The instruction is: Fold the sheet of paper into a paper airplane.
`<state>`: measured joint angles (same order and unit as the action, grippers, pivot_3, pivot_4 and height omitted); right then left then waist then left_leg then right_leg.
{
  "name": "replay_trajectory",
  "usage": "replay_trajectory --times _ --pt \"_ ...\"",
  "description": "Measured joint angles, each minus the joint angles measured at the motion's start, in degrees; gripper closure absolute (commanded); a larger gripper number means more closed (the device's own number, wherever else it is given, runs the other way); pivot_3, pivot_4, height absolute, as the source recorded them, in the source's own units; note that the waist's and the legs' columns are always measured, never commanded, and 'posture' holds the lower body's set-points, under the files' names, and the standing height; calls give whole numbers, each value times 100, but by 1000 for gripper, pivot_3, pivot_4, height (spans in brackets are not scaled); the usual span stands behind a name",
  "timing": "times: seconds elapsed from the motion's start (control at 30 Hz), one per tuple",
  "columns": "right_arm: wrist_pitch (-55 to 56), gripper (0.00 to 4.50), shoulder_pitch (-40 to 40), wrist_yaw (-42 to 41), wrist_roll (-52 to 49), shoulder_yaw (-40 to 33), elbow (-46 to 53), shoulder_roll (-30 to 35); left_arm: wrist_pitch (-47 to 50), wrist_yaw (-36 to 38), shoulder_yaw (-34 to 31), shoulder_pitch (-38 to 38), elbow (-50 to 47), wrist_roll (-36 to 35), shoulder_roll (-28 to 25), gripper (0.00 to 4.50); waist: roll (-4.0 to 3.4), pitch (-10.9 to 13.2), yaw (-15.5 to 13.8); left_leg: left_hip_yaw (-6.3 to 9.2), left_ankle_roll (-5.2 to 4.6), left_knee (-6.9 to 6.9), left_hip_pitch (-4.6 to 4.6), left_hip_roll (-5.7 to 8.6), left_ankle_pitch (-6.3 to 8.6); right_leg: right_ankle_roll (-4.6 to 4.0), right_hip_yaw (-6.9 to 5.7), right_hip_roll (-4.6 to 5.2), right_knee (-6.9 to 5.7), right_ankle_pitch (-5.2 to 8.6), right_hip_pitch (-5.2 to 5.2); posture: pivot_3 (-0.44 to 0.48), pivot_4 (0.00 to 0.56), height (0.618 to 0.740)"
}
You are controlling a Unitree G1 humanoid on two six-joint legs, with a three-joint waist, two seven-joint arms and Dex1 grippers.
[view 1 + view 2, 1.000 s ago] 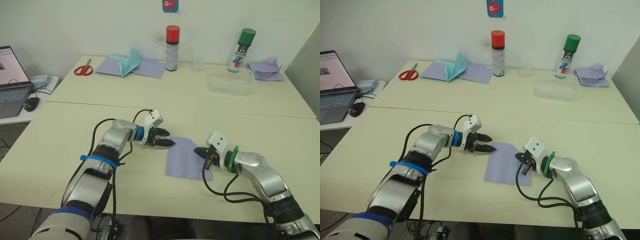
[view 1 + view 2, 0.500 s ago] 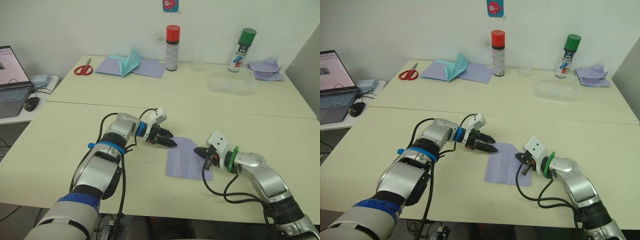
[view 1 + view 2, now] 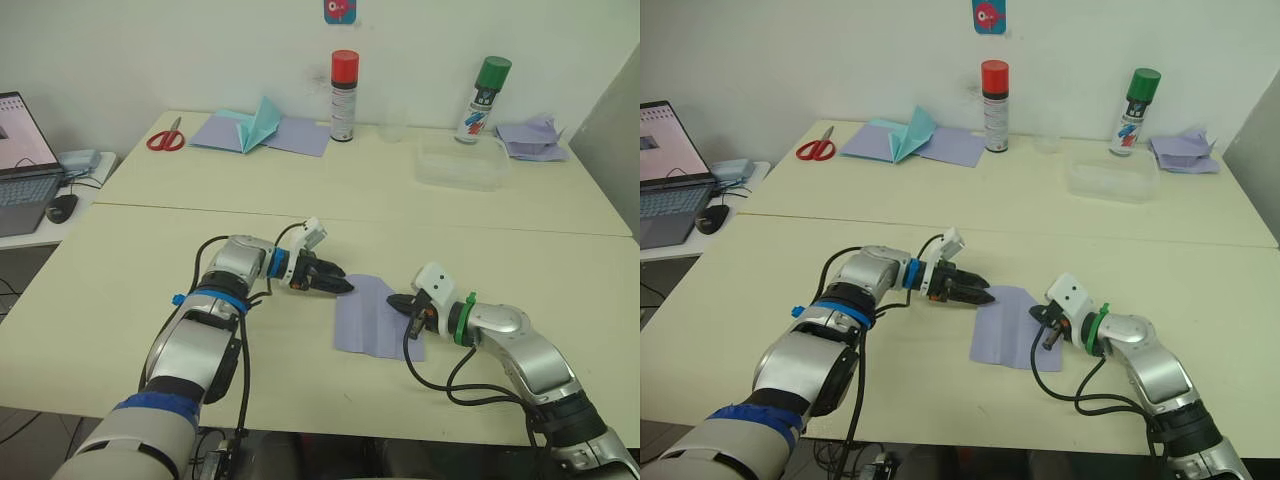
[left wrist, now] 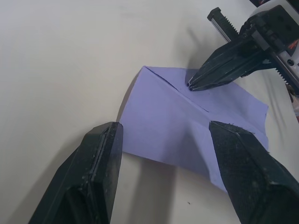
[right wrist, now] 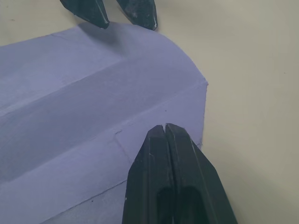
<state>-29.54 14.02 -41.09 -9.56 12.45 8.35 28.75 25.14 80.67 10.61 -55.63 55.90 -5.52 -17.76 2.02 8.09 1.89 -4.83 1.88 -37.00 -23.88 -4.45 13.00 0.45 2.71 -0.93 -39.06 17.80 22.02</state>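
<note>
The sheet (image 3: pixel 372 316) lies flat on the near tabletop (image 3: pixel 120 300), between the two grippers, with lengthwise creases. The right gripper (image 3: pixel 398 301) has its fingers (image 5: pixel 169 179) pressed together, tips resting on the sheet near its right edge. The left gripper (image 3: pixel 340 286) sits just beside the sheet's far left corner, fingers (image 4: pixel 96 175) spread apart, holding nothing. Farther back stands a clear tub (image 3: pixel 461 165). Along the wall are scissors (image 3: pixel 167 137), a teal folded paper (image 3: pixel 258 124) on flat lavender sheets, a red-capped can (image 3: pixel 344 96), a green-capped can (image 3: pixel 484 100) and crumpled lavender scraps (image 3: pixel 532 136).
</note>
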Motion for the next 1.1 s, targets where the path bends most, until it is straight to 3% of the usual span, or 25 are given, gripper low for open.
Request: replay_trajectory --times 0.3,0.33,0.6,0.87,0.97,1.1 --pt "2 4500 23 -3 0 3 -32 -5 244 -132 -103 293 -383 -94 24 4324 0 0 0 0 0 -2 0 -1 0 0 0 0 -2 0 0 0 150 740" --pt "2 4500 25 -2 0 4 -33 -7 285 -150 -120 293 -391 -116 28 4441 0 0 0 0 0 -2 0 -1 0 0 0 0 -2 0 0 0 150 740" --pt "3 4500 27 8 0 7 -32 -19 357 -398 -259 399 -487 -241 52 4441 0 0 1 -1 0 -2 0 -2 0 0 1 0 -3 0 0 0 150 740" --pt "6 4500 28 6 0 15 -21 -25 349 -488 -341 1058 -1715 -480 -41 4441 -1 1 5 -3 2 0 0 -8 -1 -1 2 0 -3 -1 2 0 150 740" --pt "6 4500 26 4 1 13 -22 -27 319 -507 -318 1327 -2249 -533 -153 3761 -2 1 1 -2 2 0 0 -9 -1 -1 1 0 -4 -1 2 0 150 740" --pt "5 4500 26 3 7 12 -30 -24 335 -534 -355 1391 -2570 -587 -374 2450 -2 1 -6 -2 2 -2 1 -7 -1 -1 3 1 -4 -1 0 0 150 740"
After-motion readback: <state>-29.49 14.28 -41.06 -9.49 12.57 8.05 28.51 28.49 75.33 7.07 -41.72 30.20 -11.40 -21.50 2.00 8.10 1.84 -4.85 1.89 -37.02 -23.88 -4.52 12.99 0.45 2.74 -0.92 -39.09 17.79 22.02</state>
